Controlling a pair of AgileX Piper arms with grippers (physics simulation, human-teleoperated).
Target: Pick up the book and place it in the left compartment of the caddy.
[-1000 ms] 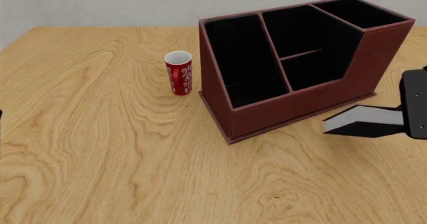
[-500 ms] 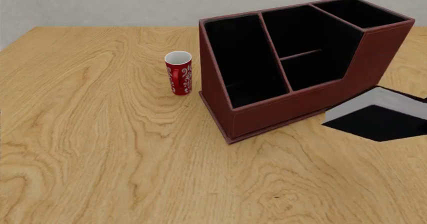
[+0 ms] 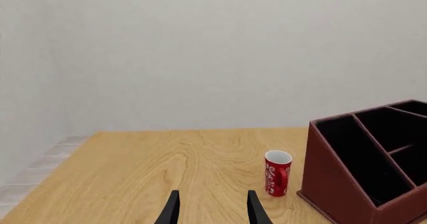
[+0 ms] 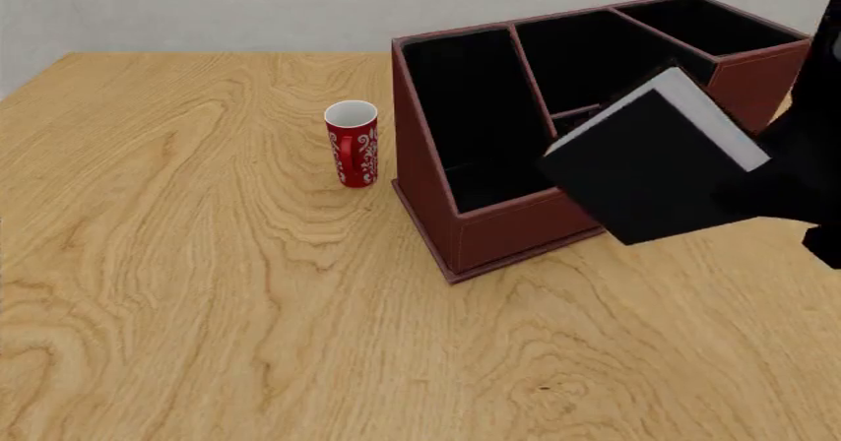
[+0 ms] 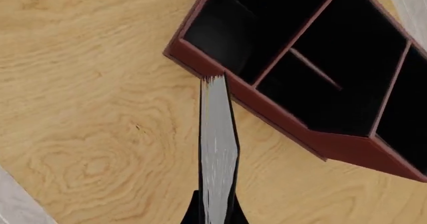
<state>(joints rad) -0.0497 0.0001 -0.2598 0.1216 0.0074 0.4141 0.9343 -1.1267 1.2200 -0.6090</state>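
**A:** What does the right gripper (image 5: pixel 215 211) have?

**B:** It is clamped on the book (image 4: pixel 653 160). In the right wrist view the two dark fingers (image 5: pixel 195 215) press on either side of the covers at the near end, and the white page edges run straight out from between them. In the front view the gripper itself is hard to make out; only the dark bulk of the right arm shows at the frame's right edge, behind the book.

**A:** And where is the book relative to that hand?

**B:** It sticks out ahead of the fingers, lifted clear of the table (image 4: pixel 197 293) and tilted, one corner raised. Its far end reaches to the caddy (image 4: pixel 434 180), over the low front wall. Just beyond that far end, a little to one side, lies the left compartment (image 4: pixel 476 116), the long black slot at the caddy's end wall. The book is not inside it.

**A:** Further out?

**B:** Past the caddy's end wall, well apart from the book, a red cup (image 4: pixel 351 143) stands upright on the wood.

**A:** The left gripper (image 3: pixel 212 209)?

**B:** Its fingers stand apart with nothing between them, above bare table. From that hand the red cup lies some way ahead, the caddy just to the right of the cup.
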